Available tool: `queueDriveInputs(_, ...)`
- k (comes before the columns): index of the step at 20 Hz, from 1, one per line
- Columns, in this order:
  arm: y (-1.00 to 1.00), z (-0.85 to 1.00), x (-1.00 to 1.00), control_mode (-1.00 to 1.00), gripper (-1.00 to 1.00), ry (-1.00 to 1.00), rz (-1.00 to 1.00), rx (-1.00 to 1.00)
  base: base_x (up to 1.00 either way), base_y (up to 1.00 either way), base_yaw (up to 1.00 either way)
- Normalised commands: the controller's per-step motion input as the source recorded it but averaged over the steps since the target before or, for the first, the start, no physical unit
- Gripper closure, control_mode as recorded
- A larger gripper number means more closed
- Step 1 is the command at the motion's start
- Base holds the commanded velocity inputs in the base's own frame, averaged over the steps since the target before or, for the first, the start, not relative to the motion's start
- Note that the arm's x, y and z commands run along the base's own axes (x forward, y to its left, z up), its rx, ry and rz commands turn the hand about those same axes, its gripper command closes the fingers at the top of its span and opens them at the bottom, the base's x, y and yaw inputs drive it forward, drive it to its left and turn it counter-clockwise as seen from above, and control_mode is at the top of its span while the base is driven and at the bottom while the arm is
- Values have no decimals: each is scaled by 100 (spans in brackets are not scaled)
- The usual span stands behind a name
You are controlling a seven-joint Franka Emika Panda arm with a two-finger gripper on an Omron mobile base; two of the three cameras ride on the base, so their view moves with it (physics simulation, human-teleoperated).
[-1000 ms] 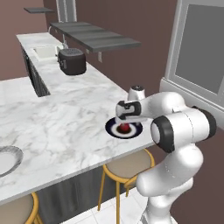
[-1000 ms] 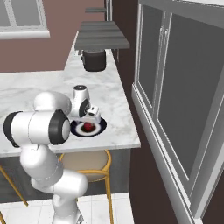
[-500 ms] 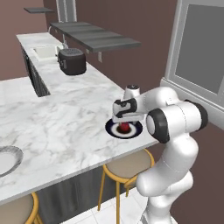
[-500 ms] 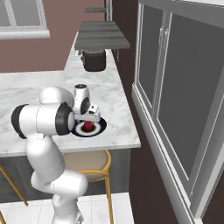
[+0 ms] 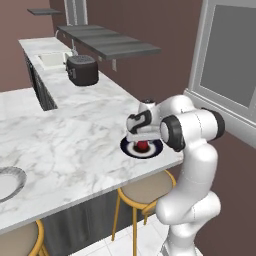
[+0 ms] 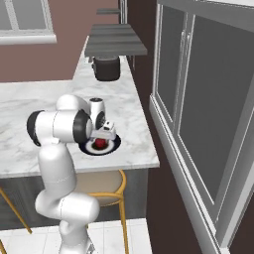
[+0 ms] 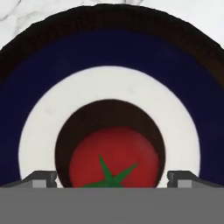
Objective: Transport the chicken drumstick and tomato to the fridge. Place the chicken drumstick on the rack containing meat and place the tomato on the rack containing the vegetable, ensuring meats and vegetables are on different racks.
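While the sink basin (image 5: 49,59) and a dark toaster (image 5: 82,70) sit far back at the left of the left base view, with a grey shelf (image 5: 107,41) on the wall above them, the marble counter (image 5: 60,140) runs toward the camera and carries a round metal dish (image 5: 9,182) at its near left edge. Further right on that counter, close to its front corner, lies a plate (image 5: 155,148) with a dark rim, and the tomato (image 5: 143,145) rests at its centre. The gripper (image 5: 141,141) hangs directly over the tomato, pointing down, with the white arm (image 5: 192,130) bent in from the right. Wooden stools (image 5: 142,187) stand under the counter edge. Seen from the right base view, the gripper (image 6: 102,140) is likewise low over the tomato (image 6: 99,144) on the plate (image 6: 113,147), and tall glazed doors (image 6: 198,94) line the wall at right. From the hand view, the plate (image 7: 109,48) shows dark blue and white rings around a dark centre, and the tomato (image 7: 113,159) with its green stalk sits in that centre. One fingertip (image 7: 41,178) shows at the left and the other at the right, set wide apart with the tomato between them and clear of both, so the jaws are spread and grip nothing.
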Motion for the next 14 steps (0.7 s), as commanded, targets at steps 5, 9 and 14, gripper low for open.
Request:
queueDriveInputs(5,0,-10,7,-100,-100,7,0,0,0,0,0)
queueDriveInputs(9,0,0,-15,-100,-100,10,0,1,0,0,0)
queueDriveInputs(14,0,-10,-1,-100,-100,6,0,0,0,0,0)
